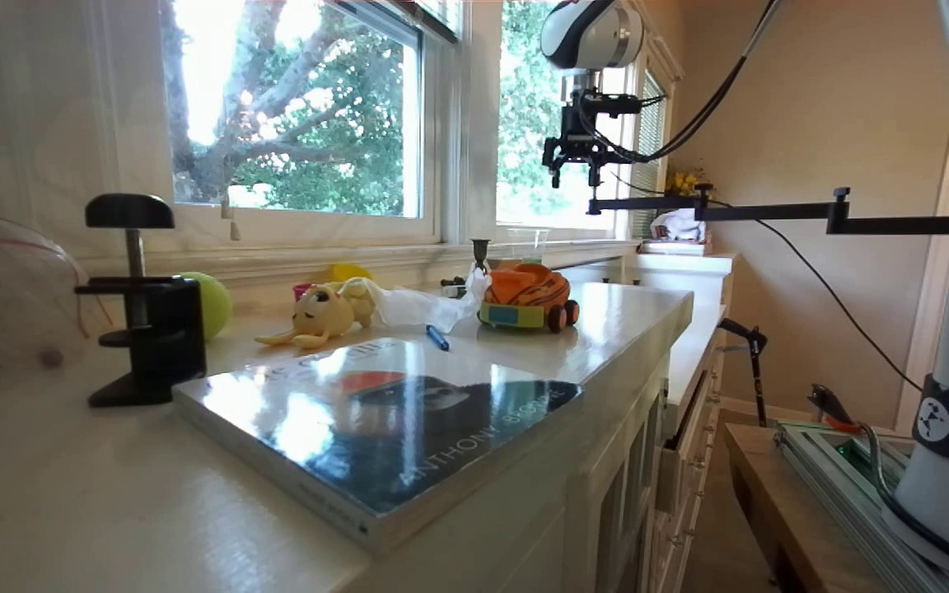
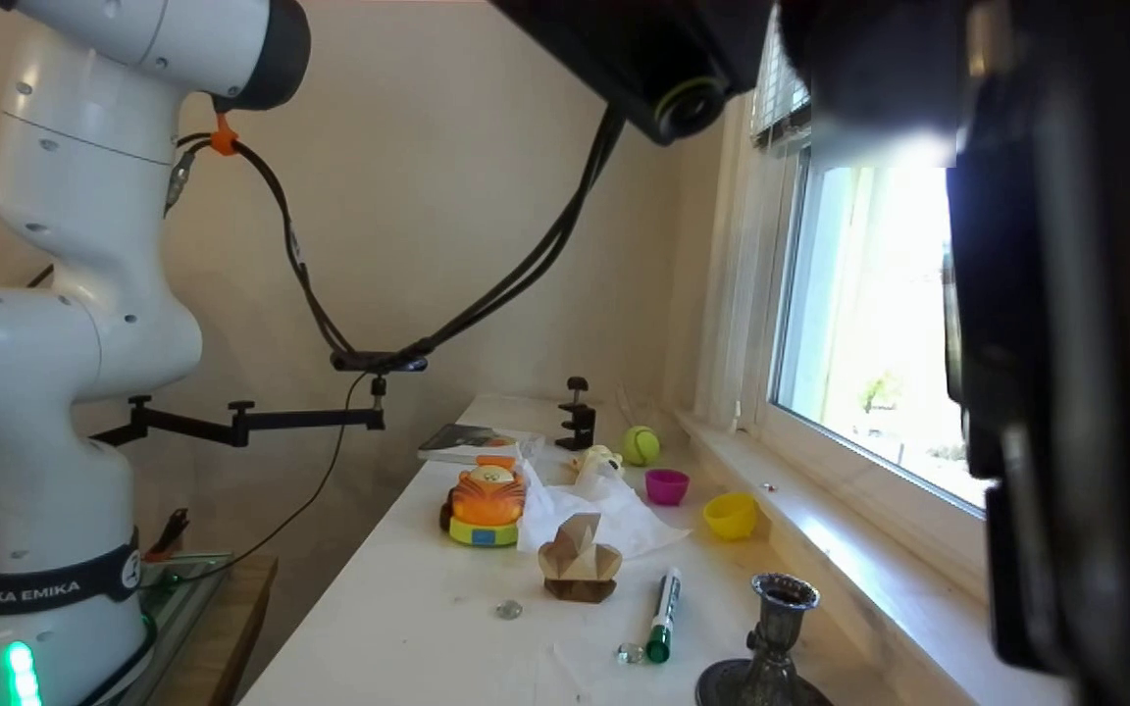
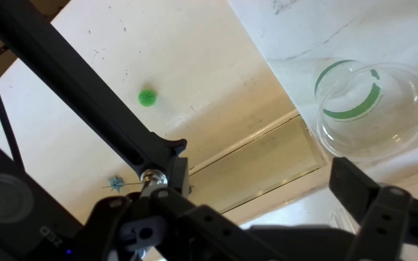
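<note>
My gripper [image 3: 261,179] stands open in the wrist view, its two black fingers wide apart with nothing between them. Beside the left finger is the metal post [image 3: 153,177] of a black mount arm [image 3: 96,101]; whether they touch I cannot tell. A clear plastic cup [image 3: 376,112] with a green band lies beyond the right finger. In an exterior view the gripper [image 1: 575,181] hangs high above the counter, close to the end of that mount arm [image 1: 779,211]. Blurred dark parts of the hand fill the right side of an exterior view.
A green spiky ball [image 3: 147,98] and a blue star-shaped thing [image 3: 116,183] lie on the counter. Farther along are an orange toy car [image 2: 487,500], a wooden block [image 2: 580,564], a marker [image 2: 664,618], a candlestick [image 2: 771,637] and a book [image 1: 384,420]. Windows line the wall.
</note>
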You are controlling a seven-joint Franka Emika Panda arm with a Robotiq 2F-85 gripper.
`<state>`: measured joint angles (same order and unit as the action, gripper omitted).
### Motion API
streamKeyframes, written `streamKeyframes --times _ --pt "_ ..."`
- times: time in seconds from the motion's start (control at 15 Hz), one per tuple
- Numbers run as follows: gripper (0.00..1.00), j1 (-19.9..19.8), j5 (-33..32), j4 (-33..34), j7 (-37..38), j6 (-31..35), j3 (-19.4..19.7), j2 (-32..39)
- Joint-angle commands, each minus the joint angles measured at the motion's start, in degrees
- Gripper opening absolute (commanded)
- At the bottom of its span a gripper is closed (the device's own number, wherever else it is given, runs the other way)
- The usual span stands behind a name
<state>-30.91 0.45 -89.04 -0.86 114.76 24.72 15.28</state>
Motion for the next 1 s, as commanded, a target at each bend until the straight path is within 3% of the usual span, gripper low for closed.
streamKeyframes --times 0.0,0.93 --pt "1.0 -0.16 0.08 0.53 -0.03 -0.33 -0.13 0.25" --pt "1.0 5.12 0.43 -4.56 -1.84 -5.36 -3.48 -8.13"
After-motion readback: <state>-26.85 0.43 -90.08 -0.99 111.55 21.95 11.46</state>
